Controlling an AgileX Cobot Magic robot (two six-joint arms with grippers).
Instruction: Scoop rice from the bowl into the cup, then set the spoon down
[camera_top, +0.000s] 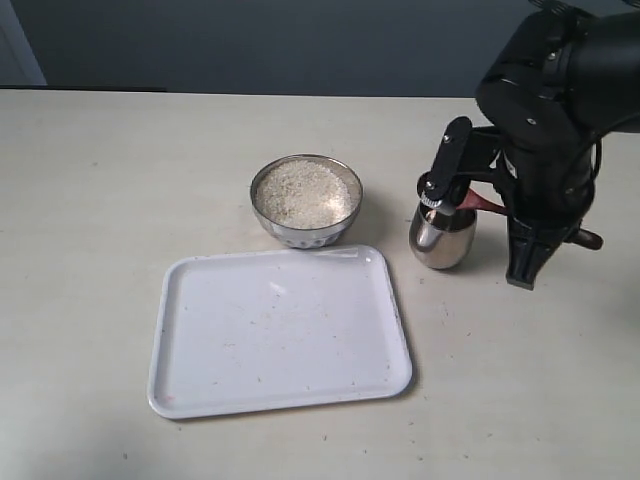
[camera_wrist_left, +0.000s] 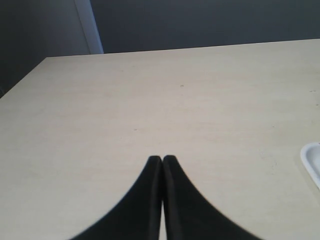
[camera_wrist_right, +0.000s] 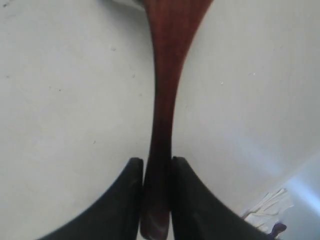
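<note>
Right pincer pinching dark reddish-brown glossy wooden spoon beside small polished steel cup; left pincer pressed together.

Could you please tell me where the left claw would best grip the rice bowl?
Probably the bowl by its left rim, from above, one finger outside, one inside. It is wide, rounded and handleless, and rice fills it nearly to the brim. The tray crowds its near side; the right claw holds the spoon at the cup on the right. The left claw, shut, must open first.
</note>
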